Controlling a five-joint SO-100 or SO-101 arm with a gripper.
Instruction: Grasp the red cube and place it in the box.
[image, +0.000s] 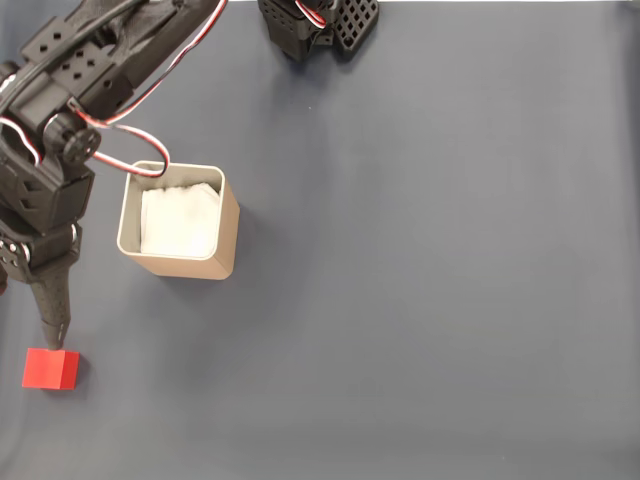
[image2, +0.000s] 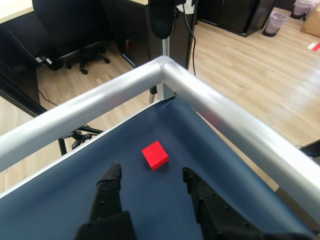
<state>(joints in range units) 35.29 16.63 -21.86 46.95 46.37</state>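
Open jaws, red cube (image2: 155, 154) just ahead, between fingertips (image2: 114, 170)

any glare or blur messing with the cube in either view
Fixed view: even, soft light, the cube sharp with a faint shadow, the box padding nearly washed out white. Wrist view: cube crisp, glare streaks on the metal rail.

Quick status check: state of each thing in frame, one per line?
red cube: flat on the dark mat, near the table corner, not gripped.
box: upright, open-topped, white padding inside, no cube in it.
gripper: open, fingers apart, just short of the cube, which sits ahead of the gap in the wrist view.
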